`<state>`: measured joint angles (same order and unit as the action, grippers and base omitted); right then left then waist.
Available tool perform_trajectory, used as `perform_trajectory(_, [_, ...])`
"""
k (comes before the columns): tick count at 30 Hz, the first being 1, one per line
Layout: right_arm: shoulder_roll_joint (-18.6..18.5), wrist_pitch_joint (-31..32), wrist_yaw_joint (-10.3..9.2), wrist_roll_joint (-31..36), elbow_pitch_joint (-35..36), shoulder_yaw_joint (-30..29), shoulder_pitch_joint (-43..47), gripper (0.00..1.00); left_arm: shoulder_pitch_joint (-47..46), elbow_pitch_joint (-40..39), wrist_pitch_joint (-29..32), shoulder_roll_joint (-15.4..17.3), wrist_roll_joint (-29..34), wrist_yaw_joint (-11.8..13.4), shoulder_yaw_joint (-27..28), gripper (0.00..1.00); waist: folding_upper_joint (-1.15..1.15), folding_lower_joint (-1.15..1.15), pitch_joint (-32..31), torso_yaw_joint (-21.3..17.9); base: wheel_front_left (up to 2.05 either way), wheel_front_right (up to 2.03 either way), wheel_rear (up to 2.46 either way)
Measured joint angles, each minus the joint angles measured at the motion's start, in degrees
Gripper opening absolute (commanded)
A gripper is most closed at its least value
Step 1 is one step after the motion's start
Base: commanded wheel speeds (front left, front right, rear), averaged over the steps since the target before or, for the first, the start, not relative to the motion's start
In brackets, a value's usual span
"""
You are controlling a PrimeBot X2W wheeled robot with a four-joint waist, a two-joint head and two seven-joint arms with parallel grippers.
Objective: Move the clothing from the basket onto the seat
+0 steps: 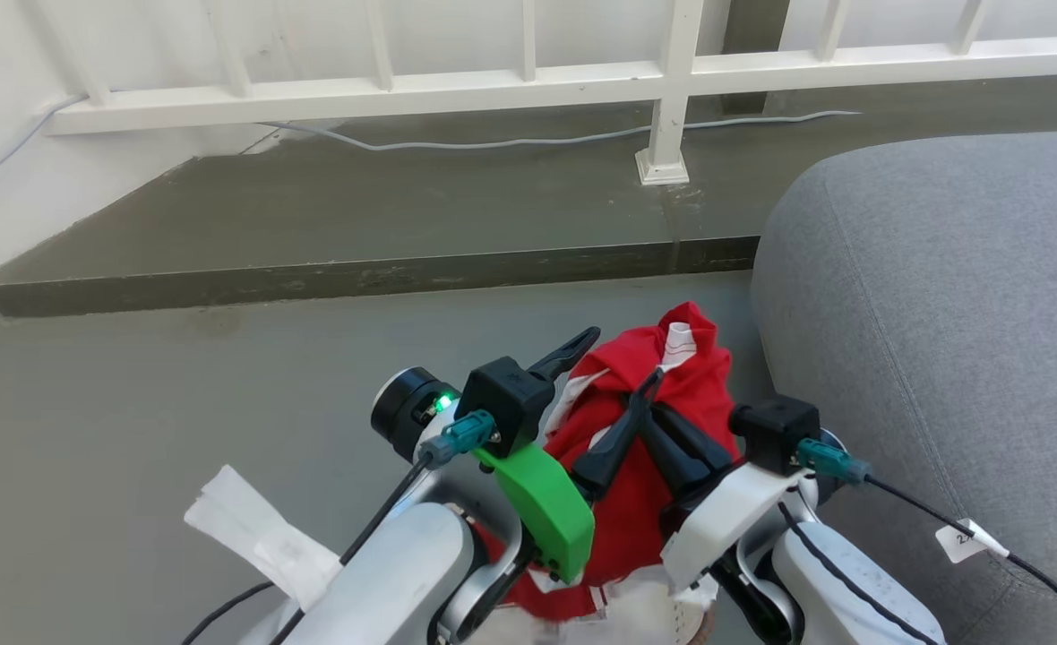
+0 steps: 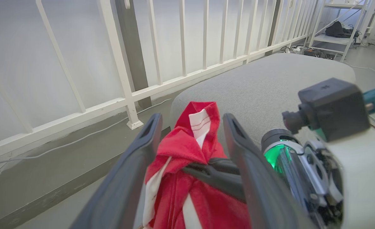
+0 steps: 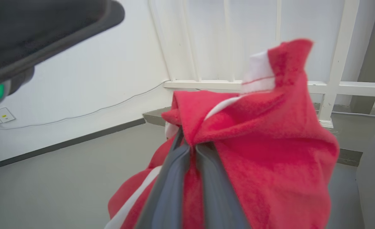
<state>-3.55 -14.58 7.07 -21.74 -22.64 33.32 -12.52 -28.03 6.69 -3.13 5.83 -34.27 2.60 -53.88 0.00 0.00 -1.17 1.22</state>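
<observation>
On my head view the clothing sits bunched between my two arms, just left of the seat, which takes up the right side. My right gripper is on its right, fingers pinched together on a fold. My left gripper straddles the same bunch from the left, fingers spread to either side of it. Behind all this a raised step crosses the floor — a railing stands on it, a cable lies under the rail — and the wall closes the left.
</observation>
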Motion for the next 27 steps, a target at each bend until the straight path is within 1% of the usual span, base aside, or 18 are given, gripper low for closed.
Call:
perform_trajectory(5, [0.0, 0.0, 0.0, 0.0, -0.2, -2.0, -0.1, 0.0, 0.9, -1.1, 0.0, 1.8, 0.9, 0.0, -0.5, 1.0, 0.0, 0.0, -0.1, -0.5, 0.0, 0.0, 0.0])
perform_trajectory(9, [-0.3, 0.0, -0.02, 0.0, -0.3, -3.5, -1.1, 0.0, 3.2, -1.6, 0.0, 4.1, 1.5, 0.7, -1.2, 1.0, 0.0, 0.0, -0.1, -1.3, 0.0, 0.0, 0.0])
perform_trajectory(11, [-0.7, 0.0, -0.09, 0.0, -0.3, -4.8, -1.6, 0.0, 3.9, -1.9, -0.3, 4.7, 3.0, 1.0, -1.6, 1.0, 0.0, 0.0, -0.1, -1.9, 0.0, 0.0, 0.0])
perform_trajectory(18, [-2.6, 0.0, -1.15, 0.1, -0.1, -8.8, -2.7, 0.0, 5.7, -3.9, -0.5, 6.0, 4.2, 1.4, -2.9, 1.0, 0.0, 0.0, 0.2, -4.1, 0.0, 0.0, 0.0])
perform_trajectory(27, [-4.1, 0.0, -1.19, 0.6, 0.0, -11.3, -3.5, 0.0, 7.3, -5.9, -0.5, 6.4, 4.3, 1.8, -3.7, 1.0, 0.0, 0.0, 0.8, -8.0, 0.0, 0.0, 0.0])
